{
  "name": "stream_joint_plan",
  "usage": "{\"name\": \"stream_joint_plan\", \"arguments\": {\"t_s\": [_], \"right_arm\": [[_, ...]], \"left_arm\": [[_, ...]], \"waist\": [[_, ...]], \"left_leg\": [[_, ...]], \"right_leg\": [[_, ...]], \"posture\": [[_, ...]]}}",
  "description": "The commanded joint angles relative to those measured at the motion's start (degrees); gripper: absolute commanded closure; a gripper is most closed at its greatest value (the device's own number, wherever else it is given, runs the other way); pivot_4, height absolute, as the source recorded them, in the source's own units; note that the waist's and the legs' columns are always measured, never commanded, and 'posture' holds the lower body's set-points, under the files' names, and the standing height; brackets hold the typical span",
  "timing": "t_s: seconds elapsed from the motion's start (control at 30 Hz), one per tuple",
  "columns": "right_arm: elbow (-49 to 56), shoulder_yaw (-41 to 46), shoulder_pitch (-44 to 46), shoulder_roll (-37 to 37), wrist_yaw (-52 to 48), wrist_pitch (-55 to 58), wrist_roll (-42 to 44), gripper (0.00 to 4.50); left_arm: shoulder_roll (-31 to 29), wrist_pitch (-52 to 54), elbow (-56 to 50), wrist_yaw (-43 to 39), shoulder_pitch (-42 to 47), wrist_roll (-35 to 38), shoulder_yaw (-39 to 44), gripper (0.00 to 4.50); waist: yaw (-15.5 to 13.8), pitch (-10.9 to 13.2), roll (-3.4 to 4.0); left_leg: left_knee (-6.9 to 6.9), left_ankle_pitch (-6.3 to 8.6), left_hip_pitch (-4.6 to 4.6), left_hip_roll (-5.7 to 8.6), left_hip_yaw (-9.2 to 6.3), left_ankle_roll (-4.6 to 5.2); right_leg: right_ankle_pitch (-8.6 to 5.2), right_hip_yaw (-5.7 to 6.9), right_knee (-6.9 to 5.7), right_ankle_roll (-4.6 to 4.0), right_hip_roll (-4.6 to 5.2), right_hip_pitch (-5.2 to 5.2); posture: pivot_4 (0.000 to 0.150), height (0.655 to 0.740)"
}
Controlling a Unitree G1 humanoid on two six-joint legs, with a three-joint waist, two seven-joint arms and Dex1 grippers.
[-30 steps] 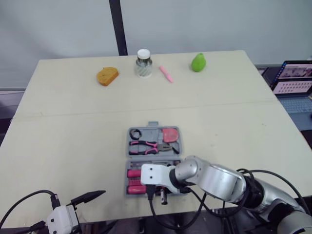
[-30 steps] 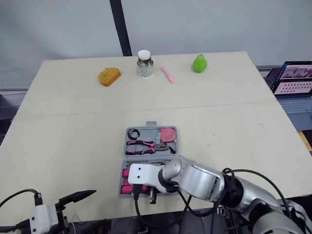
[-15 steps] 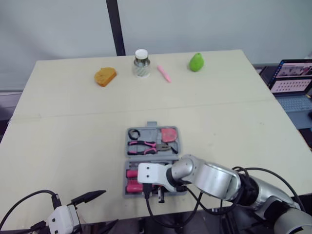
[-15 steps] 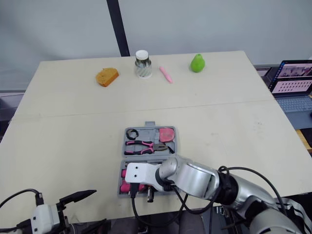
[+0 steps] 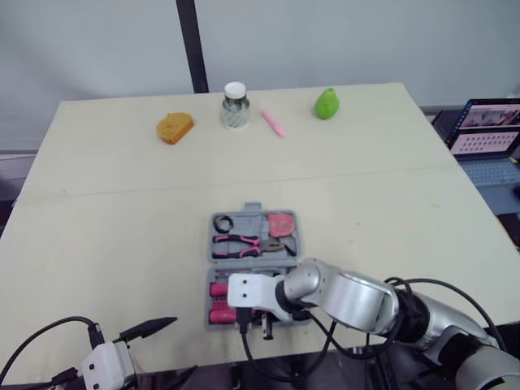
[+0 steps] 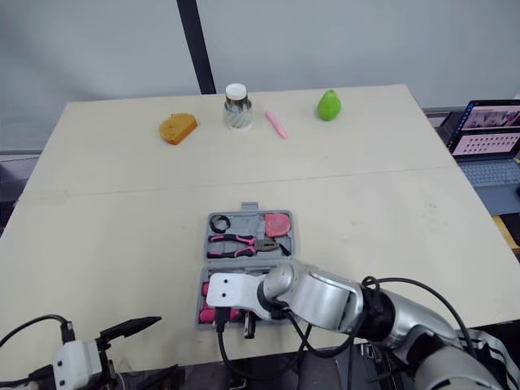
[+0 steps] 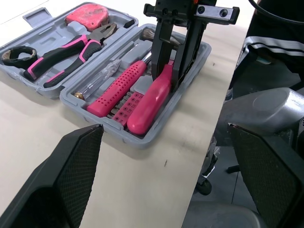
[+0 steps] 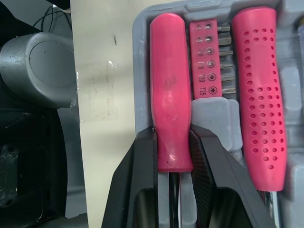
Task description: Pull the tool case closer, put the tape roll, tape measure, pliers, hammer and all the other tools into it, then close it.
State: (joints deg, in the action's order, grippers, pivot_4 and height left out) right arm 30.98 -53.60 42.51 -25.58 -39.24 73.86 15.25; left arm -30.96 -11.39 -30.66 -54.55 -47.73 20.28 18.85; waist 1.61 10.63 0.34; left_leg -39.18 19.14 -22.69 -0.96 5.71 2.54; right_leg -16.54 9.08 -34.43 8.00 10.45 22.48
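the tool case (image 7: 142,140) is seen open at the near table (image 5: 122,211) edge, with pliers (image 5: 240,244), tape measure (image 5: 283,223) and tape roll (image 5: 225,223) seated. a pink-handled tool (image 8: 171,109) in its slot is clenched by the right gripper (image 8: 173,137). the left gripper (image 5: 175,345) is held spread. closing is judged left.

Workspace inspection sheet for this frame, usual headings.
Surface: beige table, seam running across it.
Job's things: grey tool case open near the front edge. Far half holds tape roll, pliers and tape measure. Near half holds dotted pink handle, bit strip and smooth pink handle.
Clutter: orange object, white-lidded jar, pink pen, green pear, all along the far edge.
Grippers: right gripper fingers clamp the smooth pink handle in the case; left gripper open, off the near edge.
Cables: black cables loop off both wrists.
Surroundings: laptop to the right, black pole, grey wall.
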Motion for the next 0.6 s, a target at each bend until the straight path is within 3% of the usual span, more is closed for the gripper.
{"name": "stream_joint_plan", "arguments": {"t_s": [0.03, 0.5, 0.6], "right_arm": [[0.4, 0.2, 0.6, 0.8, 1.2, 0.1, -0.2, 4.10], [0.1, 0.8, 0.7, 1.3, 1.1, 0.2, 0.0, 4.10], [0.6, 1.8, 0.8, 1.0, 0.8, 0.5, 0.5, 2.57]], "left_arm": [[0.1, -1.2, 0.2, 0.0, -0.1, 0.1, -0.6, 0.00], [0.1, -1.7, 0.7, 0.6, 0.5, -0.6, -1.5, 0.00], [0.1, -1.7, 0.7, 0.7, 0.5, -0.6, -1.7, 0.00]], "waist": [[0.0, 0.0, 0.00], [0.0, 0.0, 0.00], [0.0, 0.0, 0.00]], "left_leg": [[0.00, 0.00, 0.00, 0.00, 0.00, 0.00], [0.00, 0.00, 0.00, -0.01, 0.00, 0.00], [0.00, 0.00, 0.01, -0.02, 0.00, -0.01]], "right_leg": [[0.00, 0.00, 0.00, 0.00, 0.00, 0.00], [0.00, 0.00, 0.00, 0.00, -0.01, 0.00], [0.00, 0.00, 0.00, 0.00, -0.01, 0.00]], "posture": [[0.150, 0.7400], [0.150, 0.7400], [0.150, 0.7400]]}}
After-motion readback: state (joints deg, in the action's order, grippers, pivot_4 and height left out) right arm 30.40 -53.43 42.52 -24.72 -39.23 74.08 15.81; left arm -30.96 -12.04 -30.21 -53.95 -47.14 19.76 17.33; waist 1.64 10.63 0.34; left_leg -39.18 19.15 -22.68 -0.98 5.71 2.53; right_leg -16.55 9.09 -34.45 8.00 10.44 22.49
